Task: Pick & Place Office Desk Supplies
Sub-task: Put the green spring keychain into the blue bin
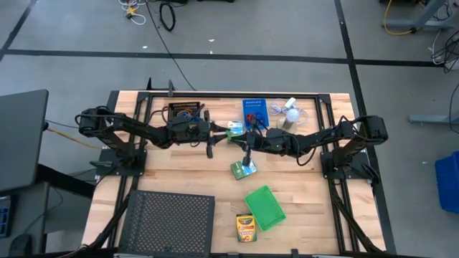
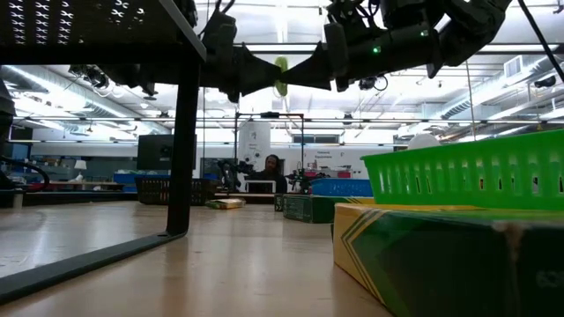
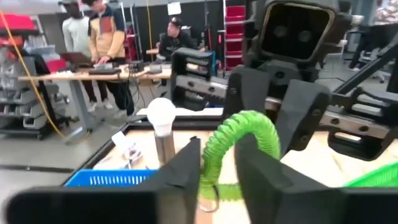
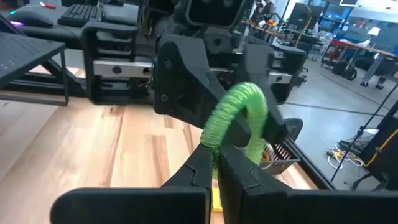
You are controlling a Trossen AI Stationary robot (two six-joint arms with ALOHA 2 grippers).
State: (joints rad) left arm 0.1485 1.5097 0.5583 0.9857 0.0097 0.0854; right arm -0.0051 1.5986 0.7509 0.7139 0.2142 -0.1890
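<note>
Green coiled rubber-band loop [image 4: 239, 115] pinched in closed right gripper [image 4: 217, 163], left gripper [image 3: 217, 165] slightly parted around it, left of small blue plastic bin [image 1: 254, 111] holding small red item.

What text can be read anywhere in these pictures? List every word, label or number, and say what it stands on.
None can be read.
Crayon box: printing on its front, too small to read.
Green-white small box: markings, too small to read.
Signs on the room's back wall, low view: blurred.

Crayon box [image 1: 246, 228] beside bin [image 1: 265, 208]
</note>
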